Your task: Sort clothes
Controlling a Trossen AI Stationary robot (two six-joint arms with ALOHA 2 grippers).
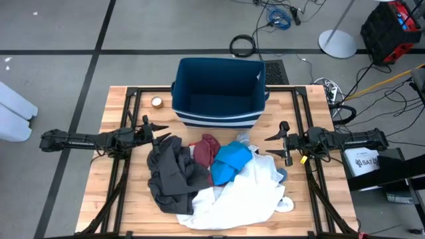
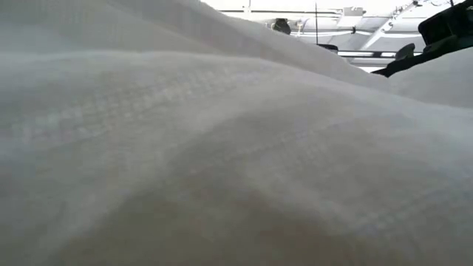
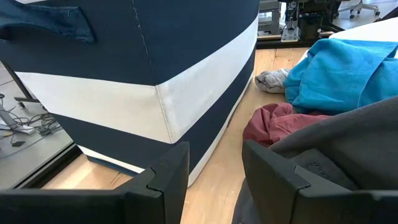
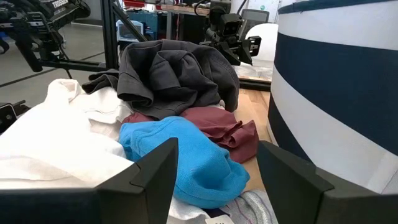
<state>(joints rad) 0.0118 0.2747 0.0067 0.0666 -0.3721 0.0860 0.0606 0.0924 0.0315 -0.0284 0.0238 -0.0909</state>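
The clothes lie heaped on the wooden table's near middle: a large white garment, a dark grey one, a maroon piece, a bright blue piece and a small blue-grey piece at the pile's far edge. In the low view the white garment fills the picture. My left gripper stands open at the pile's left, level, touching nothing. My right gripper stands open at the pile's right, also level and apart from the cloth.
A dark blue bin with white stripes stands open at the table's far middle. A small roll of tape lies left of it. Black frame rails run along both sides of the table. Cables and gear lie on the floor beyond.
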